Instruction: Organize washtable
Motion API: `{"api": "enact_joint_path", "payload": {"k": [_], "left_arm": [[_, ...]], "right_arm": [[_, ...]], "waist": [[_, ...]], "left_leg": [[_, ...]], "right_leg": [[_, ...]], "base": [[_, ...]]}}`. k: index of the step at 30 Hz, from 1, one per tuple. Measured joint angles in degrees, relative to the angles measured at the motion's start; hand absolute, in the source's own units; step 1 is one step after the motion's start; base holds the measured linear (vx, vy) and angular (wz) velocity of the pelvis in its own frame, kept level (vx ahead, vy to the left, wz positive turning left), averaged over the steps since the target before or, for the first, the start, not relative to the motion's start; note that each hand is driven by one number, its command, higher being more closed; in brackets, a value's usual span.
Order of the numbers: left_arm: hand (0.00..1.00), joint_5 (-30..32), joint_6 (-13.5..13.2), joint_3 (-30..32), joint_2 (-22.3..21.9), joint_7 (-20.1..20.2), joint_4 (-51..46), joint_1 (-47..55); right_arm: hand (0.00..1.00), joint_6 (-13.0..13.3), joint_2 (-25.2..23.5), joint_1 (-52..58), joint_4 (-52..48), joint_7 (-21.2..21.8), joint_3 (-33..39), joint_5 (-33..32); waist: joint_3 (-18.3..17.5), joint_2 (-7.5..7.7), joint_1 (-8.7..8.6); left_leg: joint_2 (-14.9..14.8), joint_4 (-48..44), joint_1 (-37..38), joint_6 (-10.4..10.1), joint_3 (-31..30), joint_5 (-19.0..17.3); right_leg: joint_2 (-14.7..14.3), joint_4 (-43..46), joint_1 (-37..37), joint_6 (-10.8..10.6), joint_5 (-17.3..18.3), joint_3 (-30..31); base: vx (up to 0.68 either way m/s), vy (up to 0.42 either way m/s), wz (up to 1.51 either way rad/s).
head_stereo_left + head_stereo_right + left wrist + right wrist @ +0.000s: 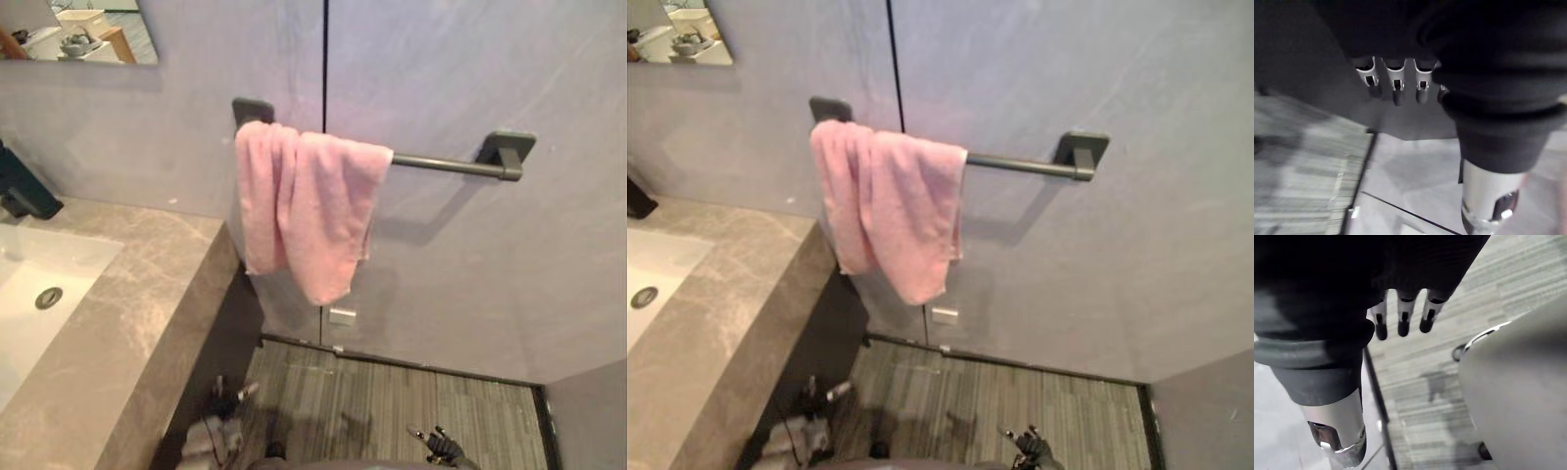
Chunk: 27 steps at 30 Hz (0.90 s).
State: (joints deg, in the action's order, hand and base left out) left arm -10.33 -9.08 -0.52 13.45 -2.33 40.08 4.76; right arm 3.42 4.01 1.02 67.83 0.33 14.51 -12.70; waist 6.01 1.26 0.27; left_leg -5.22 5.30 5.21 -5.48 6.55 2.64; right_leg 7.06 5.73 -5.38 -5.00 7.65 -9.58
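From the head, a pink towel [309, 211] hangs bunched over the left end of a dark wall bar [446, 164], just past the washtable's [127, 323] right edge; its sink [39, 294] lies at the left edge; in the left wrist view, the left hand [1396, 85] hangs with loose fingers, holding nothing; in the right wrist view, the right hand [1403, 318] hangs equally slack and empty over the striped floor [1449, 357].

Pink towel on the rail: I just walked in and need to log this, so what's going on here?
Nothing is being handled right now. The pink towel hangs bunched over the left end of the wall rail, beside the stone counter with its sink. The robot's left hand and right hand hang low above the floor, fingers relaxed and holding nothing.
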Motion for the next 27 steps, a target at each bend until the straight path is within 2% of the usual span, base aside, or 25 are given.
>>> {"api": "enact_joint_path", "payload": {"k": [3,5,12,15,17,20,27], "left_arm": [[0.0,-0.14,-1.73,0.0,5.42,3.6,-9.2,0.55],[0.0,-0.12,-2.42,-0.04,6.98,4.84,-12.99,0.48],[0.0,0.27,-3.98,0.33,7.2,5.8,-29.18,0.51],[0.0,5.76,-4.93,2.17,4.94,2.12,-33.08,0.51],[0.0,10.61,-4.97,3.51,1.98,-2.05,-35.13,0.58],[0.0,12.71,-4.98,3.58,0.62,-5.35,-36.58,0.81],[0.0,14.52,-5.23,7.4,-1.7,-8.19,-41.58,1.45]], "right_arm": [[0.0,-0.15,3.42,-1.88,0.06,1.23,0.16,-0.17],[0.0,-0.16,4.97,-2.82,0.03,1.54,0.36,-0.24],[0.0,-1.18,4.15,-1.48,0.04,2.45,3.83,-1.37],[0.0,-1.44,2.89,-0.73,0.05,2.4,3.99,-1.35],[0.0,-1.41,2.5,-0.64,0.03,2.22,4.17,-1.39],[0.0,-1.38,1.96,-0.53,-0.09,2.04,4.15,-1.38],[0.0,-1.4,0.02,1.7,-1.83,2.05,2.46,-1.25]], "waist": [[-0.26,-0.54,-0.37],[-0.35,-0.66,-1.07],[-0.81,-1.27,-1.33],[-0.98,-1.68,-1.27],[-1.07,-1.82,-1.18],[-1.09,-1.76,-1.12],[-1.75,-1.17,-1.09]], "left_leg": [[0.21,0.02,-0.14,0.04,1.94,0.0],[0.43,0.05,-0.42,0.22,2.34,0.12],[0.37,0.1,-0.25,0.26,3.22,0.16],[0.19,0.14,0.17,0.25,3.3,0.15],[0.18,0.19,0.44,0.24,3.64,0.14],[0.15,0.51,1.16,0.3,4.21,0.07],[0.03,0.53,1.71,0.37,4.96,0.01]], "right_leg": [[0.09,-0.42,1.42,-0.21,-1.35,2.19],[0.17,-1.89,1.44,-0.4,-2.41,2.79],[-0.09,-3.96,0.86,-0.35,-3.8,3.7],[-0.31,-4.12,0.47,-0.29,-3.83,3.92],[-0.32,-4.25,0.34,-0.14,-3.93,4.46],[-0.35,-4.8,-0.46,0.23,-4.22,4.91],[-0.36,-4.78,-0.59,0.03,-4.49,5.23]], "base": [[-0.11,0.041,-0.36],[-0.08,0.043,-0.23],[-0.02,0.01,-0.07],[0.02,-0.013,-0.05],[0.0,0.0,-0.09],[-0.02,0.006,-0.09],[-0.05,0.002,-0.04]]}}
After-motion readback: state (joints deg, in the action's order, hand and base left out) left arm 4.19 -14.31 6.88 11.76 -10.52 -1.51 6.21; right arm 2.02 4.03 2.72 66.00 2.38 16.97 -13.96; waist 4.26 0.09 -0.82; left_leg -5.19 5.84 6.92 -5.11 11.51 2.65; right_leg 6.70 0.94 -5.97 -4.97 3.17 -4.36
